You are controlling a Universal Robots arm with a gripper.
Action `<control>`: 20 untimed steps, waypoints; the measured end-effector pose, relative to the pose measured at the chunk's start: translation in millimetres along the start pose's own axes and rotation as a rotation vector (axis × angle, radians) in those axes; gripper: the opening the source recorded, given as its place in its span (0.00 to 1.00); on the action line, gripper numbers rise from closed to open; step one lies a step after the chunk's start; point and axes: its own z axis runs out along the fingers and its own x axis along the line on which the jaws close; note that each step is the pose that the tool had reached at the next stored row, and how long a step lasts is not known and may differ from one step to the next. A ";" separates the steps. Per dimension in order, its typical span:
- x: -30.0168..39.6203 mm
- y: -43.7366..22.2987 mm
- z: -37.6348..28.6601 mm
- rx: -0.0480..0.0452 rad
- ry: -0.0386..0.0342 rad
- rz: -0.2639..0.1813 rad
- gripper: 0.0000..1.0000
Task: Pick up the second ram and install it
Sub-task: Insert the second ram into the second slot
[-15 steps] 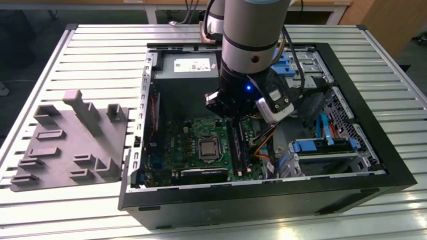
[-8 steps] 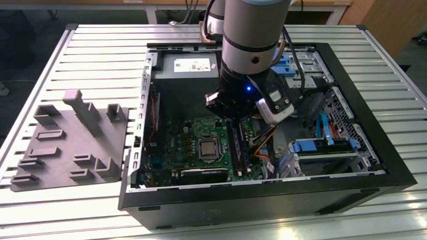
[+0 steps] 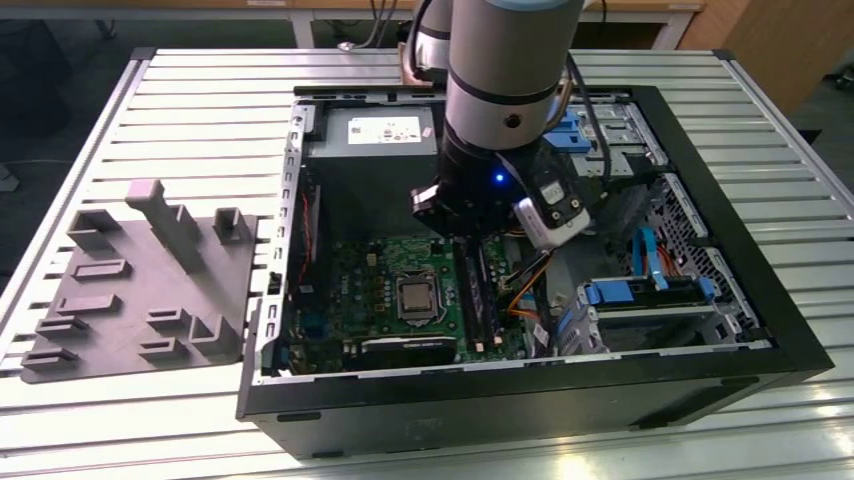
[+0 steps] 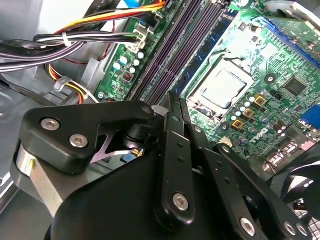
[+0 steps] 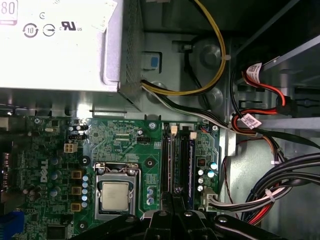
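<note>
You will find a white printed label [image 5: 55,25] on the power supply [image 5: 75,75] in the first wrist view, carrying round certification marks and dark print; the same label [image 3: 380,128] shows in the exterior view, too small to make out. 2 white tags with print hang on the red cables [image 5: 253,70] and [image 5: 247,121]. The motherboard [image 5: 125,135] bears a white maker's mark [image 5: 44,172] and fine white lettering beside its parts, which you can also see in the second wrist view [image 4: 260,132].
</note>
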 end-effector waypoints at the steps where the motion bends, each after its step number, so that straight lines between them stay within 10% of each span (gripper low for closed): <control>1: -0.4 0.0 0.1 0.0000 0.0000 0.000 0.12; 20: -1.8 -3.7 3.8 0.0001 0.0000 0.000 0.12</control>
